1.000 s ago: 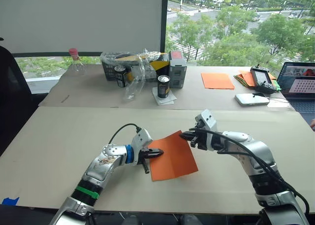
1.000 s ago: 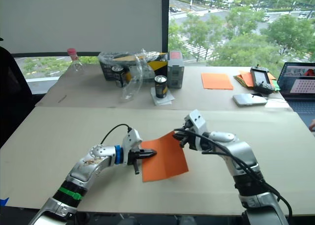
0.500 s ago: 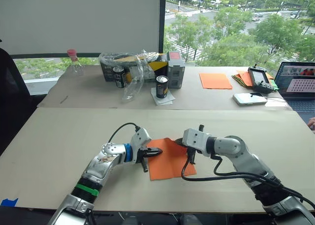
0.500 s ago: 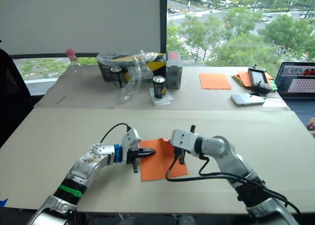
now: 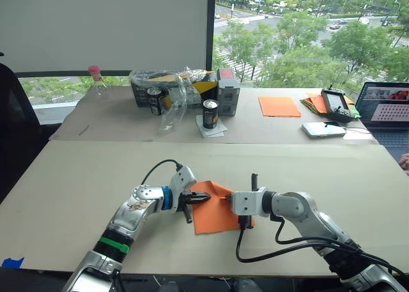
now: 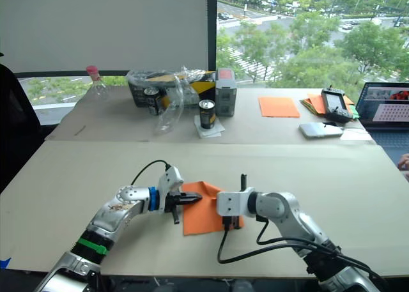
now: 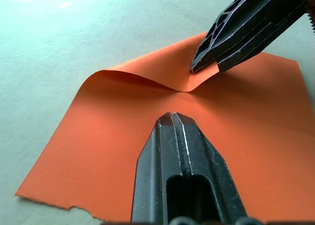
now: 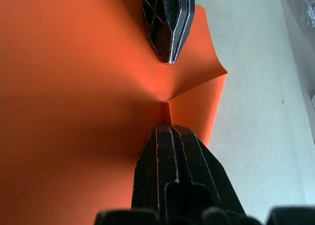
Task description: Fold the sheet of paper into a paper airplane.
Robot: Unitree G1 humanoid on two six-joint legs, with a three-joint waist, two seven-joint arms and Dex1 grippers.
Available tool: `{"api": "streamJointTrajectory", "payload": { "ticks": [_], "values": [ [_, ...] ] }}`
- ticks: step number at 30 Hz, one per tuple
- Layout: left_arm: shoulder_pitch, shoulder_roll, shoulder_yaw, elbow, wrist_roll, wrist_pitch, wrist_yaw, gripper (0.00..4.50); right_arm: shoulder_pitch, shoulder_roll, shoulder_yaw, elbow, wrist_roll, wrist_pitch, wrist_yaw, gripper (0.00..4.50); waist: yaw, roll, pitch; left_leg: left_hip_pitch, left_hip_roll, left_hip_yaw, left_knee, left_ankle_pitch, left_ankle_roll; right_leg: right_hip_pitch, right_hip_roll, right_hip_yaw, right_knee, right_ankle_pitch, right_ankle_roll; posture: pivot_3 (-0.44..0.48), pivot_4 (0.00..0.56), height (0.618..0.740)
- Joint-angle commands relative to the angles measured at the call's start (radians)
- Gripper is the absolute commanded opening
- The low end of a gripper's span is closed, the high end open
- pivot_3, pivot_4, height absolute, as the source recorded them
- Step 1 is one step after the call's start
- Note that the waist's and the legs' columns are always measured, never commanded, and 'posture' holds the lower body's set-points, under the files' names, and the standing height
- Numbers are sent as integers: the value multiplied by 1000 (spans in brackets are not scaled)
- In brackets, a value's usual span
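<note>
Orange sheet of paper (image 5: 214,210) lies on the near part of the pale surface (image 5: 77,177), between the two arms, with one part of it lifted into a soft curved fold. The left pincer (image 5: 203,198) has its two black fingers pressed together, tips resting on the paper's left part. The right pincer (image 8: 168,124) is also closed, its tips pinching a small raised ridge of the same sheet where the fold gathers; in the left wrist view that pincer (image 7: 206,67) comes in from the far side and nips the curled edge. The two sets of tips are near each other but apart.

On the far surface a dark basket (image 5: 144,87) holds clear plastic wrapping (image 5: 179,94) and some yellow-and-black packaging, its exact contents hard to tell. A dark drink can (image 5: 155,100) stands just beside the basket's front, and another can (image 5: 211,113) stands to the right on a white paper. A clear flask with a pink cap (image 5: 96,80) stands to the far left. Farther right lie a smooth orange sheet (image 5: 279,106), a pile of coloured papers (image 5: 315,103) and a handheld controller (image 5: 337,104).
</note>
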Motion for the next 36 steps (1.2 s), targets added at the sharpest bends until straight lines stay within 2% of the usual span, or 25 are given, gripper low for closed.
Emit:
{"api": "streamJointTrajectory", "payload": {
  "ticks": [1, 14, 36],
  "values": [
    [6, 17, -1, 33, 37, 18, 17, 0, -7, 11, -2, 17, -20, -20, -3, 31, -1, 0, 0, 0, 0, 0, 0, 0, 0, 0, 0, 0, 0, 0, 0, 0, 150, 715],
    [10, 15, 1, 25, 35, 20, 19, 0, -19, 40, -9, 87, -61, -8, -22, 31, -2, 0, 0, 1, 1, 0, 0, 0, 0, 2, 1, 0, 0, 0, 0, 0, 150, 715],
    [5, -3, -4, 29, 38, 15, 24, 0, 12, 78, 59, 94, -113, -19, 24, 31, -4, -1, -1, 7, 2, 0, -1, 0, 0, 6, 2, 0, 0, -1, 0, 0, 150, 715]
  ]
}}
